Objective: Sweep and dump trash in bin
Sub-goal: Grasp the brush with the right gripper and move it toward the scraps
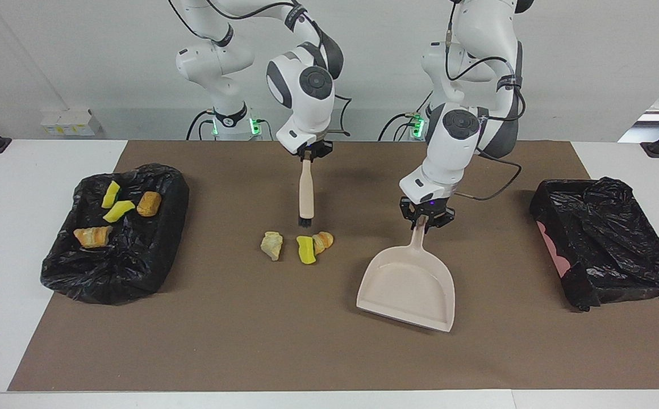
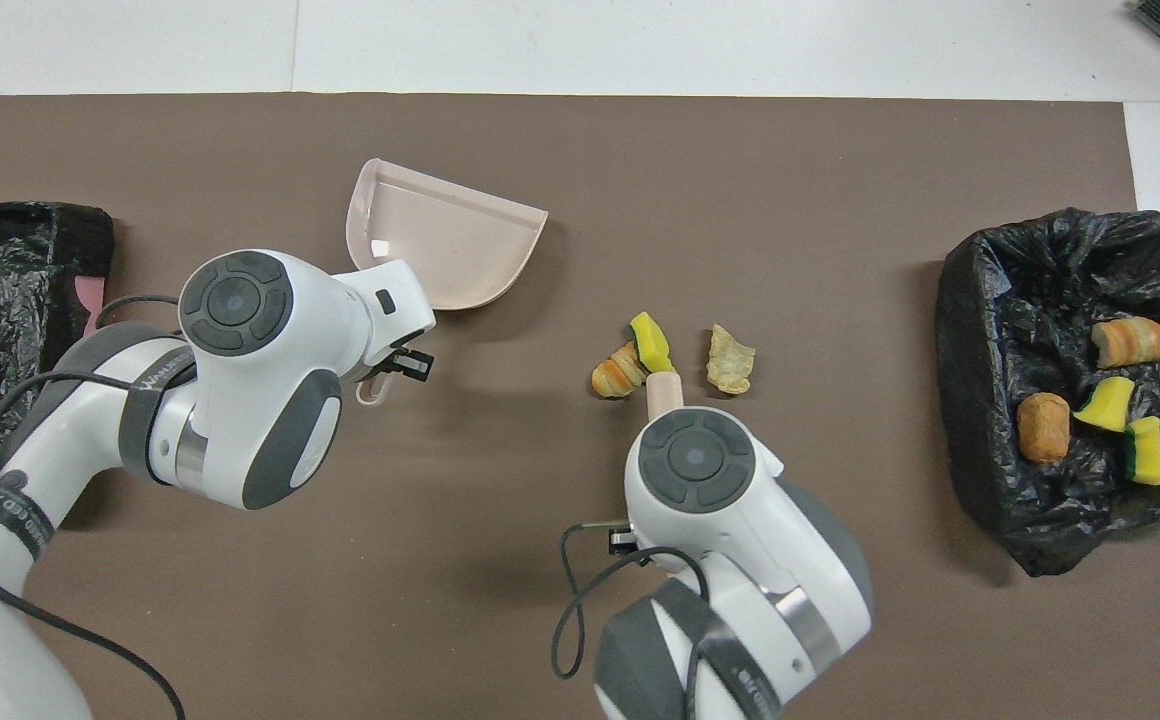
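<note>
**Brush held over three loose scraps, dustpan held off to one side**

Three pieces of trash lie together on the brown mat (image 1: 329,352) at mid-table: a pale crumpled scrap (image 1: 271,245), a yellow sponge bit (image 1: 306,250) and a tan-orange chunk (image 1: 323,241) touching it. Four more pieces, two yellow bits and two orange chunks, sit in the black-lined bin (image 1: 115,233) at the right arm's end of the table.

The right gripper (image 1: 307,152) is clamped shut on the end of a brush (image 1: 305,196), which is held out nearly level, pointing away from the robots, with its dark bristles just above the sponge bit and the orange chunk; whether the bristles touch them cannot be told.

The left gripper (image 1: 425,220) is closed tight on the handle of the beige dustpan (image 1: 409,287). The pan is tilted, its wide mouth pointing away from the robots, and it is well apart from the loose scraps, toward the left arm's end. It is empty.

A second black-lined bin (image 1: 605,241) stands at the left arm's end.
</note>
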Robot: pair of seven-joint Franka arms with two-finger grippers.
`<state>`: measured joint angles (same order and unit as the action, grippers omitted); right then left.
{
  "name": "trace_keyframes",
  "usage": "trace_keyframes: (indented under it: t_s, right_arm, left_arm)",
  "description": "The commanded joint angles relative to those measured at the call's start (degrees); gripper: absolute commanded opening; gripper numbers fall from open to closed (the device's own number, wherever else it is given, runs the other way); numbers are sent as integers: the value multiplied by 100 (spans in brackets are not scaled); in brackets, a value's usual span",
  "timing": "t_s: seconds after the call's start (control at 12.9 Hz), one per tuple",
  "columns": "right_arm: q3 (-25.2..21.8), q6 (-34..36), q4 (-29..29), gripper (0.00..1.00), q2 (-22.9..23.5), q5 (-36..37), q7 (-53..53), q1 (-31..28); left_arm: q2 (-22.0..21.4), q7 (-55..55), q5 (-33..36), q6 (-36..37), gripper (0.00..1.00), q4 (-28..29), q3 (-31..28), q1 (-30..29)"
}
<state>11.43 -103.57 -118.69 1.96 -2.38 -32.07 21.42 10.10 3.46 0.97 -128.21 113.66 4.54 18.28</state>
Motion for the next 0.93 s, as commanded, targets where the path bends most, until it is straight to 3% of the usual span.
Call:
trace_keyframes:
  t_s: [0.0, 0.31, 0.54, 0.85]
  right_arm:
    - [61, -40, 144, 0, 243, 552, 726, -636]
    - [61, -357, 144, 0, 358, 1196, 1167, -1226]
    - [79, -681, -92, 0, 358, 1179, 1755, -1693]
    - [88, -919, -277, 0, 393, 969, 1590, -1527]
  left_arm:
    - [-105, 889, 132, 243, 0, 33, 47, -149]
    - [-149, 2683, 141, 490, 0, 51, 56, -193]
    - [-166, 3020, 149, 516, 0, 95, 47, -228]
    - [-175, 3978, 421, 516, 0, 121, 47, -272]
